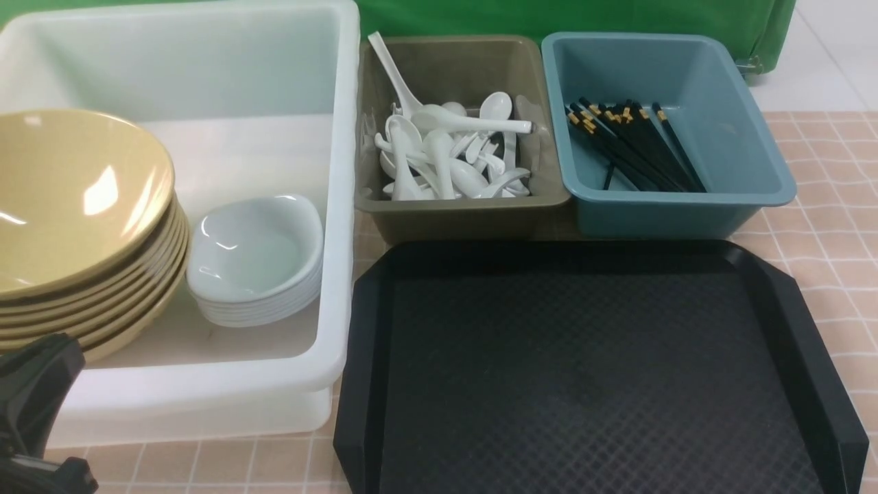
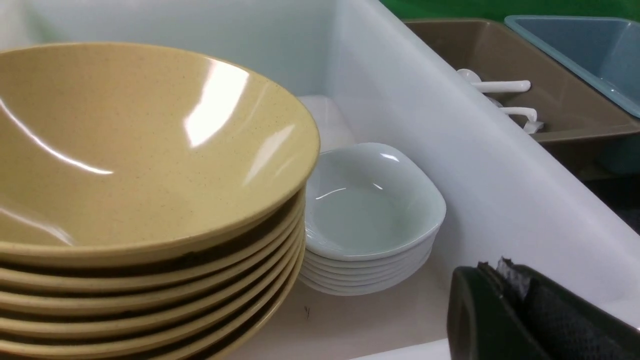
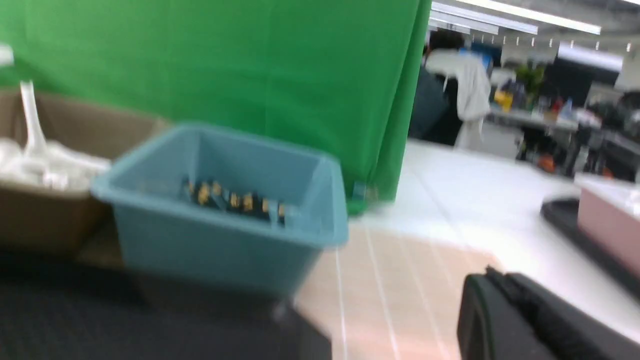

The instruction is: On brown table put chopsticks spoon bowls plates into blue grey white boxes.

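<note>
1. All tableware sits sorted: yellow bowls [image 1: 75, 226] stacked at nine o'clock inside the white box [image 1: 329, 226], white plates [image 1: 255, 257] just beside them; spoons [image 1: 453, 154] in the grey box [image 1: 384, 206] at twelve; chopsticks [image 1: 631, 144] in the blue box [image 1: 768, 165] at one. The black tray [image 1: 789, 309] on the counter [image 1: 823, 233] holds nothing.
2. I judge the glossy bowls and plates stiff, slippery and chippable, best lifted by the rim; the chopsticks light, thin and prone to roll.
3. My left wrist view shows the bowl stack's dark rim gaps and the plates' layered edges. My right wrist view, blurred, shows the blue box's side.
4. Of my left fingers [image 2: 525, 310] and right fingers [image 3: 530, 320] one dark piece shows; the left are together, the right nearly so.
</note>
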Controlling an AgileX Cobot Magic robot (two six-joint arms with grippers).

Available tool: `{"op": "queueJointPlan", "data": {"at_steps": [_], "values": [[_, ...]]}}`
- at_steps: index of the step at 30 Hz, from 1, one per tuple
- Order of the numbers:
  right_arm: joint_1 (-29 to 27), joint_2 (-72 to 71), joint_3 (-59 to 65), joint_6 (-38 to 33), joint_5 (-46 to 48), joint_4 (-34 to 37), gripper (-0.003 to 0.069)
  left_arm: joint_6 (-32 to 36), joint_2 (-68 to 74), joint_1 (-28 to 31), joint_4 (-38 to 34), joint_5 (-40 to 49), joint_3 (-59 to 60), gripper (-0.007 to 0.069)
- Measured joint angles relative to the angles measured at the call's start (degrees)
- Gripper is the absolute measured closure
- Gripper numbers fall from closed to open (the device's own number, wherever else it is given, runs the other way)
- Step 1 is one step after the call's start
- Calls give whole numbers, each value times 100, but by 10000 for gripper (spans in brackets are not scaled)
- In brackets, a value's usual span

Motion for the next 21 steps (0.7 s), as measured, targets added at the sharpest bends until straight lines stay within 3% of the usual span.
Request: {"op": "queueJointPlan", "data": {"at_steps": [1, 4, 7, 21], "values": [[-7, -6, 0, 27, 46, -27, 613, 0, 0, 0, 0, 0, 0, 623], [-18, -18, 0, 1041, 1091, -495, 611, 0, 0, 0, 0, 0, 0, 623], [-18, -23, -6, 1368, 1445, -536, 610, 0, 0, 0, 0, 0, 0, 623], [-18, -20, -23, 1467, 1538, -561, 610, 0, 0, 0, 0, 0, 0, 623]]}}
